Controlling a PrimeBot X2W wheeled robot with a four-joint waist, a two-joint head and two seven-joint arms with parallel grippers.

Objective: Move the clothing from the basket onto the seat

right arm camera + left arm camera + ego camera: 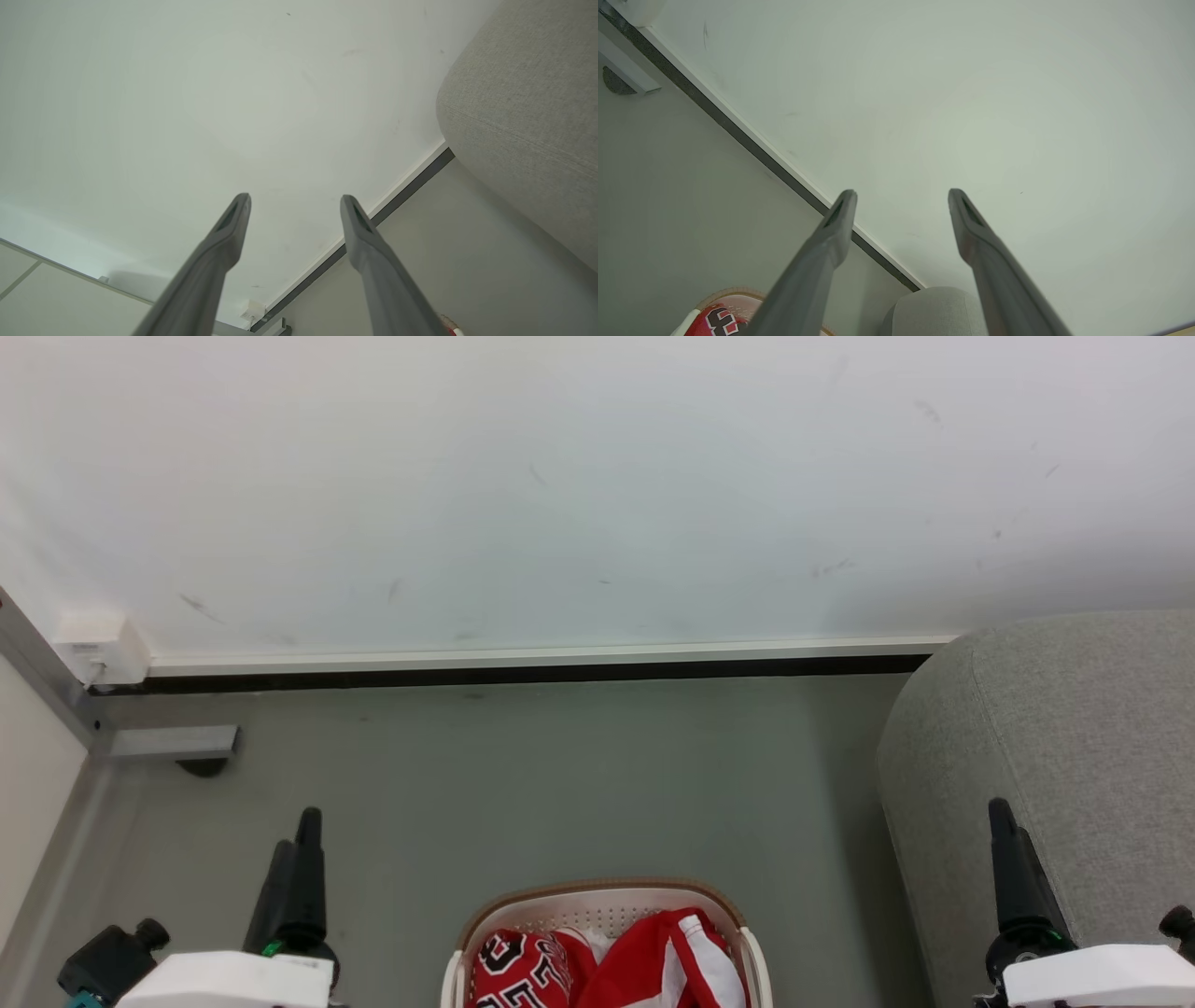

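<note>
The cream basket (602, 894) with its tan rim sits on the floor at the bottom centre of the head view. In it lies the red clothing (653, 961); one piece bears black-and-white block characters (513, 966). The grey seat (1074, 728) bulges in from the right. My left gripper (295, 831) hangs left of the basket, above the floor. My right gripper (1008, 817) is in front of the seat's side. Each wrist view shows its own gripper open and empty: the left (902, 193), the right (295, 199). The left wrist view catches the basket (724, 294) and the seat (934, 310).
A scuffed white wall (560, 476) with a dark baseboard strip (523, 672) runs behind the grey floor (523, 775). At the left are a white box (98, 649), a grey metal bracket (173, 742) and a pale panel (33, 784).
</note>
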